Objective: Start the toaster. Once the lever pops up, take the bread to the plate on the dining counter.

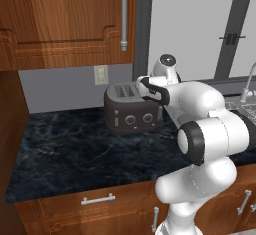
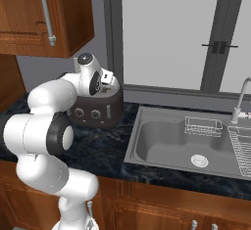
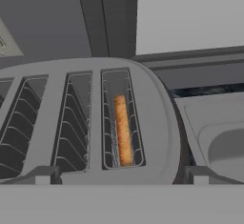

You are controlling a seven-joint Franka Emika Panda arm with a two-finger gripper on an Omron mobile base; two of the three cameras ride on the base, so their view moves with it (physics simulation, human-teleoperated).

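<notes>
The dark toaster [image 1: 131,113] [image 2: 96,109] stands at the back of the black marble worktop [image 1: 75,149], close to the wall. My gripper [image 3: 120,176] hovers just above the toaster's [image 3: 157,123] top, open, with nothing between its widely spread fingertips [image 3: 44,175]. Looking down from the hand, the bread [image 3: 123,130] sits low in the rightmost slot, a golden-brown slice seen edge-on. The slots to its left are empty. My white arm covers the toaster's right end in the left base view. The plate and the dining counter are out of view.
A steel sink [image 2: 181,143] lies right of the toaster, with a faucet [image 2: 241,99] and a wire rack [image 2: 242,148] at its far side. A wooden wall cabinet [image 1: 65,19] hangs above. A wall outlet [image 1: 101,74] sits behind the toaster.
</notes>
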